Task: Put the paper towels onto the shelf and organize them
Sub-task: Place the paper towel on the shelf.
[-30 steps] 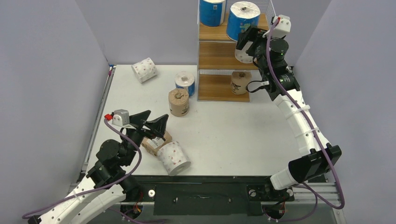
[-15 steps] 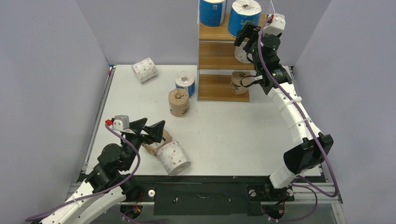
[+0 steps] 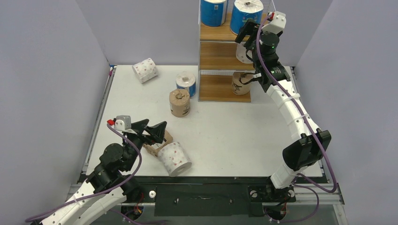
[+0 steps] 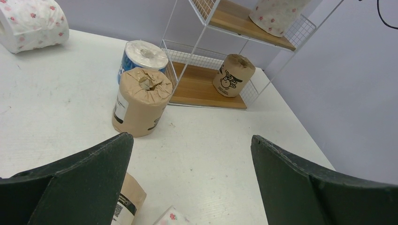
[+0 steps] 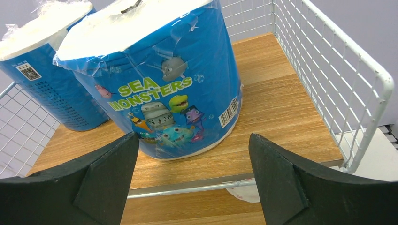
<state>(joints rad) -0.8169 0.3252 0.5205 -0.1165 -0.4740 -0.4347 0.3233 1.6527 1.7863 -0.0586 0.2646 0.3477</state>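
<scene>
The table (image 3: 225, 126) bore the three-tier shelf (image 3: 220, 55) at its far edge. Two blue paper towels (image 3: 247, 14) stood on its top board, a dotted roll (image 4: 277, 13) on the middle, a brown roll (image 3: 241, 83) at the bottom; five others sat on the table. The right hand (image 3: 248, 35) hung spread before the top tier, the left hand (image 3: 152, 127) spread over the near rolls.

White table (image 3: 234, 136), shelf (image 3: 216, 89) at far edge, five paper towels (image 3: 180, 103) (two dotted, two kraft, one blue)
</scene>
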